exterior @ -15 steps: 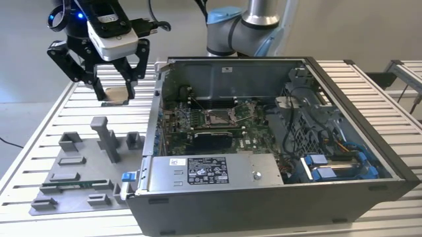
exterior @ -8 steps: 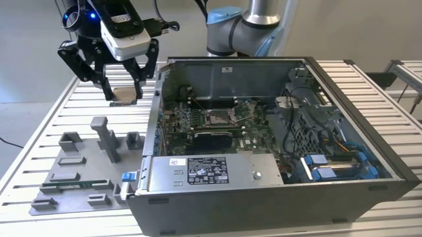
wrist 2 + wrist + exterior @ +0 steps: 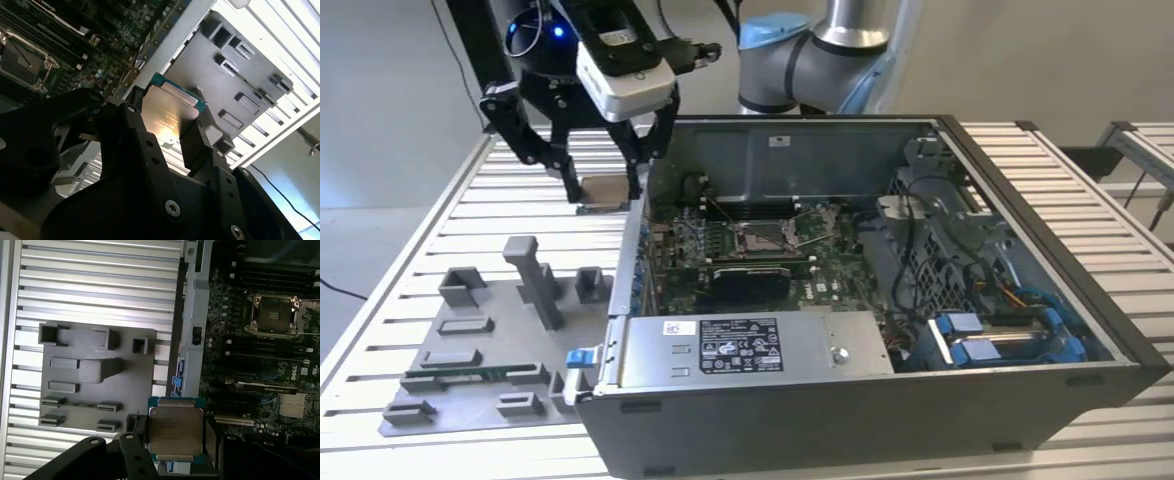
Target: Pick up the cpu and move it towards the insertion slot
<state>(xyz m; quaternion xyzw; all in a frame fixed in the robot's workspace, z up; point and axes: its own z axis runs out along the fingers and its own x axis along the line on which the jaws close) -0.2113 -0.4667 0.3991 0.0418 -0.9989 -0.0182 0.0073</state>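
Exterior view: the black two-fingered tool point(image 3: 603, 186) hangs at about ten o'clock in the picture, just outside the open case, closed on the cpu point(image 3: 604, 192), a small flat square chip with a silvery metal top. The fingers clamp two opposite edges, and the chip looks level and clear of the ribbed aluminium table point(image 3: 400, 260) beneath it. In both wrist views the chip's metal face and thin green rim sit squarely between the pads.

From the tool, the insertion slot point(image 3: 765, 236), a square socket with a shiny silver frame, thin wire levers and a brownish centre, lies toward four o'clock, on the green motherboard inside the open grey metal computer case point(image 3: 774, 150). The case's near side wall stands between tool and socket. Toward seven o'clock from the tool, a flat grey fixture plate point(image 3: 507, 348) with moulded holders rests on the table, well apart from the chip.

The carry seems to be at its early stage. Doing it well probably means holding the chip flat, carrying it high enough to clear the wall's top edge, and not letting the grip slacken.
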